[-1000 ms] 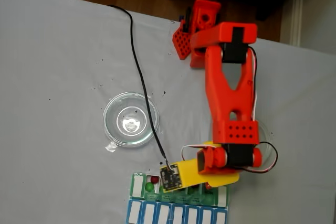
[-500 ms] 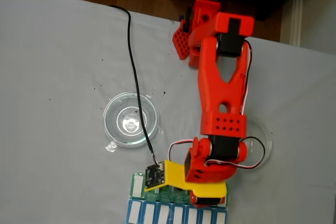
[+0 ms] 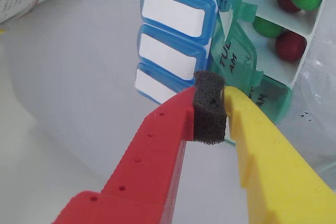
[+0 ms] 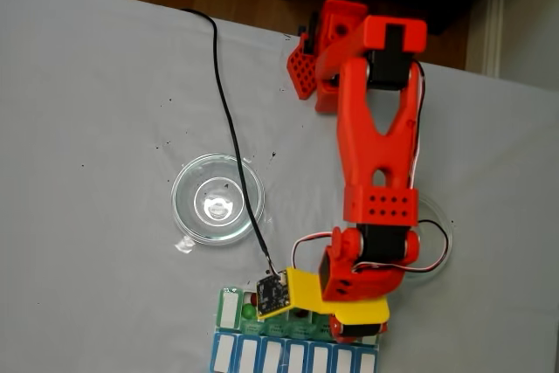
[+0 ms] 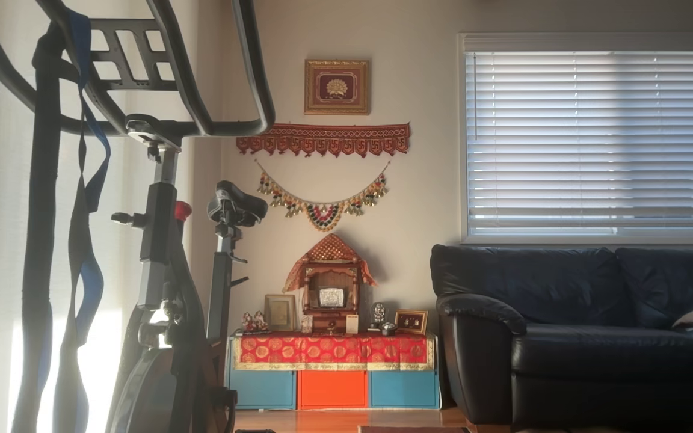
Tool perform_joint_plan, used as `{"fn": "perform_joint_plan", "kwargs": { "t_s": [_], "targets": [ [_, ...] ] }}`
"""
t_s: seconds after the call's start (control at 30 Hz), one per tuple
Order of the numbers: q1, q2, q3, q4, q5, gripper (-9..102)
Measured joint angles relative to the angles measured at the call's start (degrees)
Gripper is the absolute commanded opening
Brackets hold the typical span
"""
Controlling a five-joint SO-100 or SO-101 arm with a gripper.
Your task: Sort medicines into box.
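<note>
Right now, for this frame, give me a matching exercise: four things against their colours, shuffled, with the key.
Things:
1. gripper foam pad
2. closed organizer row
3. lid marked TUE AM
4. cable crossing the table

Colours:
A. translucent green
B. black
C. dark grey
D. blue

Pairs: 1-C, 2-D, 3-A, 4-B

Arm [image 4: 377,137]: orange-red printed links, black servo blocks, rows of small holes on the lower housing. Claw [image 3: 210,109]: one red finger [image 3: 157,140], one yellow finger [image 3: 273,156], dark foam pad [image 3: 209,109] at the tip. White, red and black wiring; black cable [image 4: 229,120] to wrist camera board.
</note>
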Motion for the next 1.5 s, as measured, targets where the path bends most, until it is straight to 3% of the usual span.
{"fn": "perform_joint_plan", "kwargs": {
  "t_s": [0.27,0.6,0.8,1.5],
  "targets": [
    [-0.4,0.0,2.7,-0.3,-2.4,1],
    [-0.4,0.0,8.2,-12.0,-6.1,1],
    [0.5,0.0,8.3,-13.1,-7.9,1],
    [-0.9,-7.5,-1.2,5.4,-6.5,1]
  ]
}}
